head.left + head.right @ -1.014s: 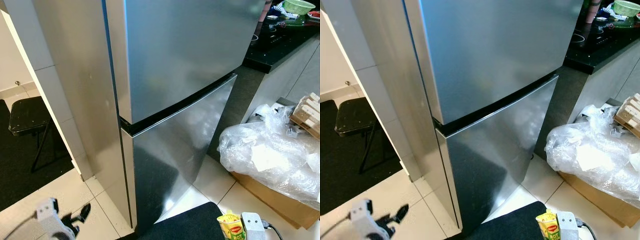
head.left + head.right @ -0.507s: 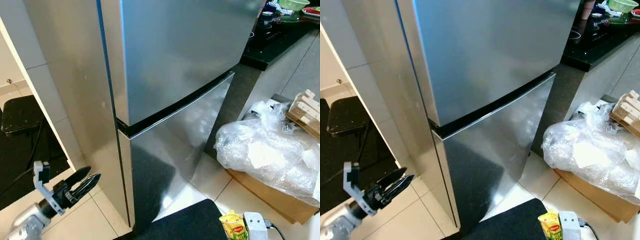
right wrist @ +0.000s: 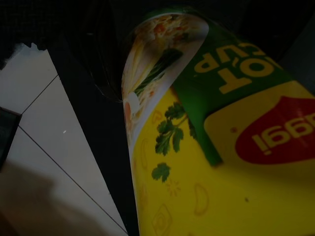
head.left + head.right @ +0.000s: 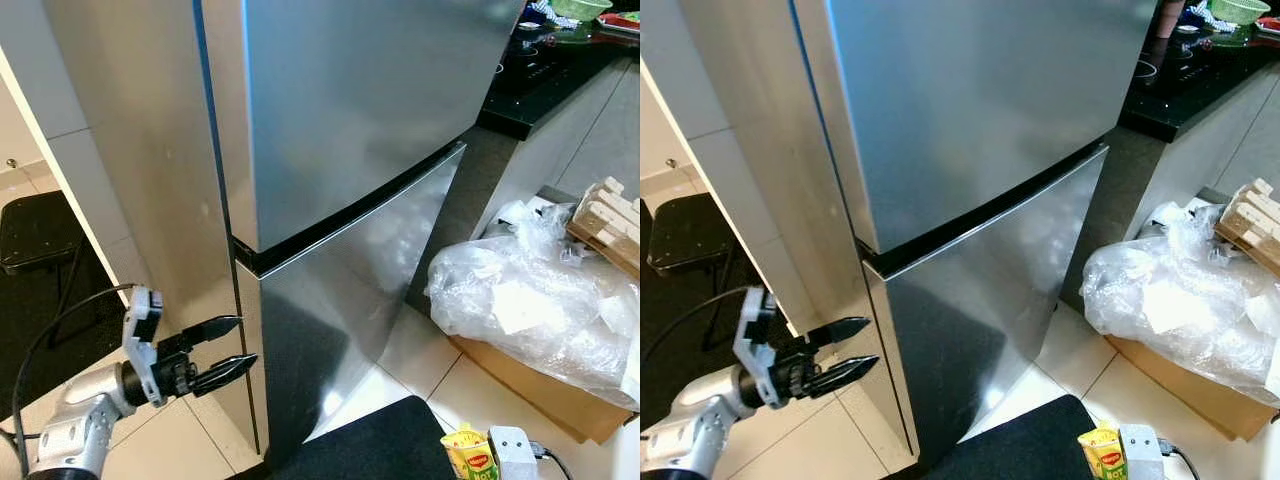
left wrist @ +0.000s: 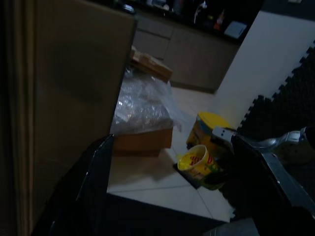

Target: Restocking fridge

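Steel-grey fridge (image 4: 350, 150) stands closed in the left eye view; the left end effector (image 4: 228, 346), fingers spread and empty, hovers just beside its lower-door corner. Low and right of the fridge, the yellow noodle cup (image 4: 468, 452) sits in the right end effector (image 4: 505, 450), above a black mat (image 4: 370, 445). From the left wrist, that cup (image 5: 197, 160) lies beyond the fridge. The right wrist view shows the cup (image 3: 216, 142) gripped close.

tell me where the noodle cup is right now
The yellow noodle cup is low on the robot's right, held in the right gripper above the black floor mat, below the fridge.
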### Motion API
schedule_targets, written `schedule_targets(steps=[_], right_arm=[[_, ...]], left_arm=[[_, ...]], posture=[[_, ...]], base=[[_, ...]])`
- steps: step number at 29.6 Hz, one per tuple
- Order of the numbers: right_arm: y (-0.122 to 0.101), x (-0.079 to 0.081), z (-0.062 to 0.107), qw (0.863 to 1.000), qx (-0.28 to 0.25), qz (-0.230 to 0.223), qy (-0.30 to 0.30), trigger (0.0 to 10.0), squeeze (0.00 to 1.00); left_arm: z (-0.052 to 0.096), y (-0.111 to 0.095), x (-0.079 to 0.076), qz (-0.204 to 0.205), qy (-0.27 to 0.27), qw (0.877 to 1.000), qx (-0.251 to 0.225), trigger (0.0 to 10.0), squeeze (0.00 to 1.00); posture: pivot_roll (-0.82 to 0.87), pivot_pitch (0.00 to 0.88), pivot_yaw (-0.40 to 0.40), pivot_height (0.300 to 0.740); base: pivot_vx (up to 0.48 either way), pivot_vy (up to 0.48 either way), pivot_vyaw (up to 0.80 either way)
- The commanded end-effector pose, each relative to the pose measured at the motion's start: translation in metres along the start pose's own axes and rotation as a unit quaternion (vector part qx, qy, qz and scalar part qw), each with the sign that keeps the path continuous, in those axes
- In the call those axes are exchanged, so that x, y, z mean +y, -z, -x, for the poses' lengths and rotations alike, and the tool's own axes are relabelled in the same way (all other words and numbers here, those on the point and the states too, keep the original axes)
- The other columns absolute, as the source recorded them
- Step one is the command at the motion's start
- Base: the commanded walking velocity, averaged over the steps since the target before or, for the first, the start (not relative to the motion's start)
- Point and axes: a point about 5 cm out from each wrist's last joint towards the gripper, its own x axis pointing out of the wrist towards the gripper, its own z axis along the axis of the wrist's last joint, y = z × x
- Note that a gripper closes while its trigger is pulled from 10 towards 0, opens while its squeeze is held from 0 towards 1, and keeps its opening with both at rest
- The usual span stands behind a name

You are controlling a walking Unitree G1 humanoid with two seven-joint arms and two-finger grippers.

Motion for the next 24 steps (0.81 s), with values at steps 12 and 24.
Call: schedule_targets(steps=[12,24], right_arm=[[-0.002,-0.003,0.0,1.0,-0.003,-0.002,0.006,10.0,0.0],[-0.002,-0.002,0.0,1.0,-0.004,-0.002,0.005,10.0,0.0]], left_arm=[[-0.019,0.021,0.02,-0.02,-0.116,0.992,0.054,10.0,0.0],[-0.029,0.009,0.031,-0.046,-0.162,0.986,0.008,10.0,0.0]], posture=[[-0.07,0.0,-0.027,0.74],[-0.07,0.0,-0.028,0.74]], base=[[0.0,0.0,0.0],[0.0,0.0,0.0]])
